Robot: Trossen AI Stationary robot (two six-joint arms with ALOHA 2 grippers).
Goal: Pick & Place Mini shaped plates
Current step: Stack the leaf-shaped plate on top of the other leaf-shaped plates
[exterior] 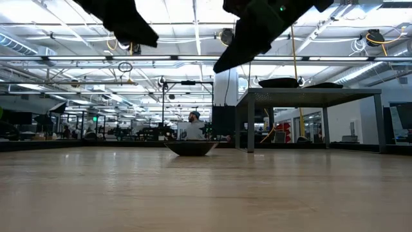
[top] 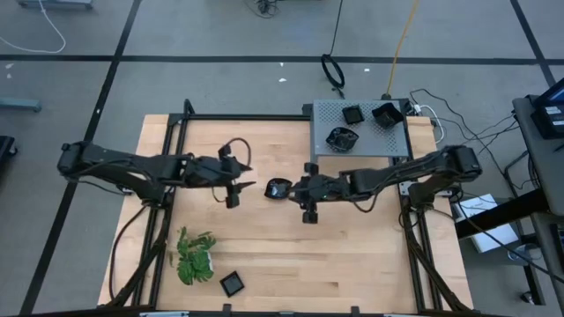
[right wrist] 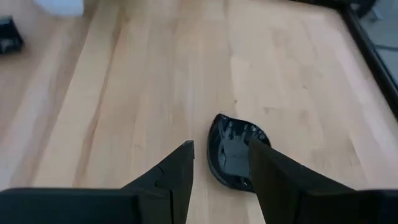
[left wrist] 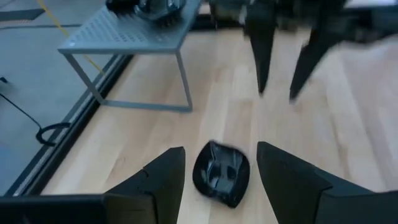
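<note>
One leaf-shaped black mini plate (top: 278, 187) rests flat on the wooden table between my two grippers; the low view shows it (exterior: 190, 147) sitting on its base. My left gripper (top: 236, 187) is open and hovers just left of it, with the plate (left wrist: 221, 173) in line with its fingers. My right gripper (top: 304, 189) is open too and hovers just right of the plate (right wrist: 236, 152). Both grippers hang above the table in the low view and touch nothing. Three more black plates (top: 352, 114) lie on a grey perforated stand. A square black plate (top: 232, 283) sits near the table's near edge.
The grey perforated stand (top: 359, 129) on thin legs occupies the table's far right corner. A green leafy plant (top: 194, 255) lies near the near left corner, beside the square plate. Bare wood spreads across the middle and near right of the table (top: 352, 255).
</note>
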